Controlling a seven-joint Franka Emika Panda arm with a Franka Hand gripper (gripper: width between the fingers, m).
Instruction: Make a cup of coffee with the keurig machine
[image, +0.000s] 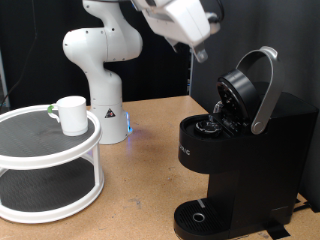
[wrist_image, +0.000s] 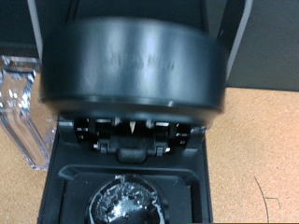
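While its lid stands open, the keurig machine (image: 235, 150) looks matte black.

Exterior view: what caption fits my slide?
Coffee machine with lid open, white cup waiting on the round shelf, robot fingers above.

Hardly any legible txt anywhere.

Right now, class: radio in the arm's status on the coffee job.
Gripper above keurig machine, holding nothing visible. Lid up, pod chamber exposed. Cup on white tiered stand.
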